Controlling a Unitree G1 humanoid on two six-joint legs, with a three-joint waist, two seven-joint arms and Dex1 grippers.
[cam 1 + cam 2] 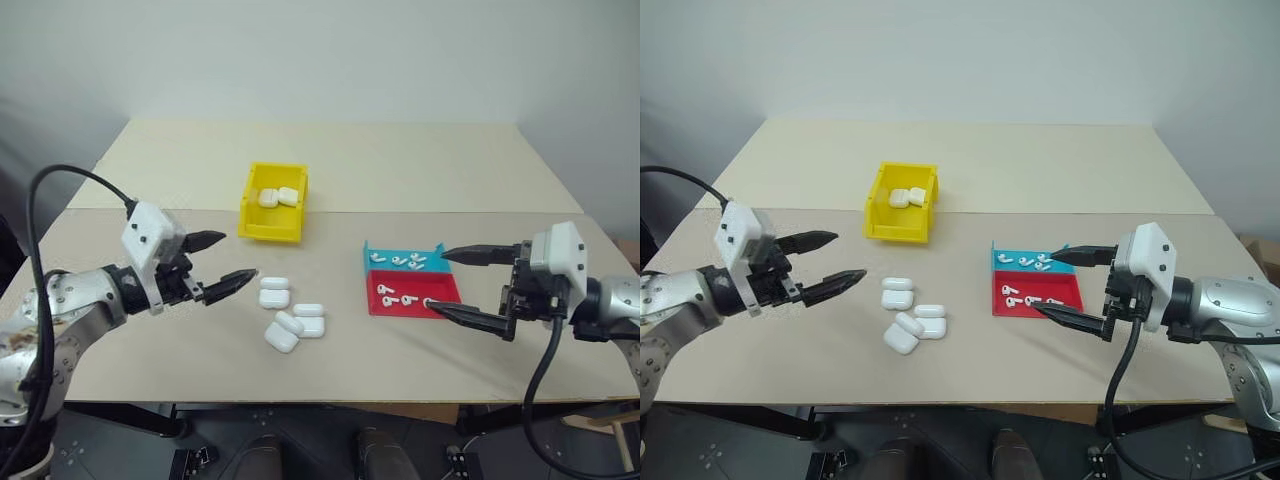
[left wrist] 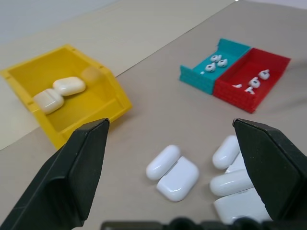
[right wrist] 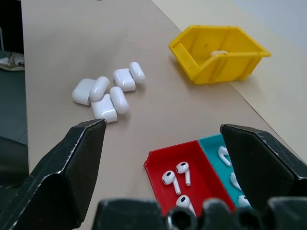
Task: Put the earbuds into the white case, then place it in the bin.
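Earbuds: 4 red tray, cases 3 loose, 2 in bin; both grippers agape.

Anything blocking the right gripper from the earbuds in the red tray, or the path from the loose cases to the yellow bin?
Nothing visible. The right gripper, open, hovers at the red tray beside its earbuds. Bare tabletop lies between the white cases and the bin, which already holds two cases.

Saw yellow bin upper centre-left holding two white cases; three loose cases mid-frame; earbuds in teal tray and red tray; both grippers spread wide.
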